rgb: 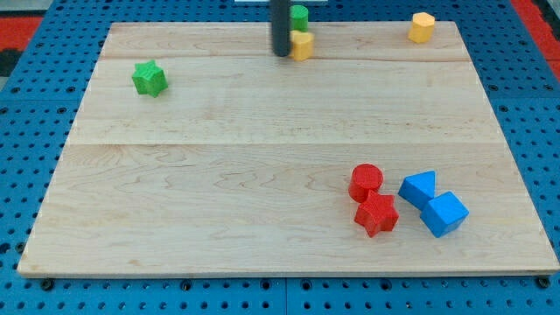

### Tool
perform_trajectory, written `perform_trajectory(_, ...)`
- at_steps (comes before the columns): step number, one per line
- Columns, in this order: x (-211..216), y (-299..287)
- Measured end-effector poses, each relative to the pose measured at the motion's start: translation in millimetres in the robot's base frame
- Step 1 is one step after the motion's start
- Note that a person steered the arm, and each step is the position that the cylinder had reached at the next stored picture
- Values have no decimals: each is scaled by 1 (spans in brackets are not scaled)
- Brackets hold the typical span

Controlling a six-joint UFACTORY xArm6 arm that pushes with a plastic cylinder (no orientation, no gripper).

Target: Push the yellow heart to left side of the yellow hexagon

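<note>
Nearest the view's bottom, at right, four blocks are clustering on the pale wooden desk [219,201]: a red star-shaped block [377,214] touching a red cylinder [366,181] above it, and a blue cube [445,213] touching a blue triangular block [418,187]. Farther up, at the view's left, a green star block [150,78] is sitting alone. At the view's top, my tip [280,53] is sweeping past the left side of the yellow heart block [302,45], which is touching a green block [299,16] behind it. The yellow hexagon block [422,27] is lying well apart toward the view's right. No gripper is fitted, so none is showing.
</note>
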State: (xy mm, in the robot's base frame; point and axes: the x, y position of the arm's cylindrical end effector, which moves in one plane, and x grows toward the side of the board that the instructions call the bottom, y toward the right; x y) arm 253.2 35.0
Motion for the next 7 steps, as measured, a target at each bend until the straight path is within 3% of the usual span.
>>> perform_trajectory(2,1,143)
perform_trajectory(3,17,74)
perform_trajectory(4,-19,46)
perform_trajectory(5,-27,124)
perform_trajectory(6,13,108)
perform_trajectory(7,111,27)
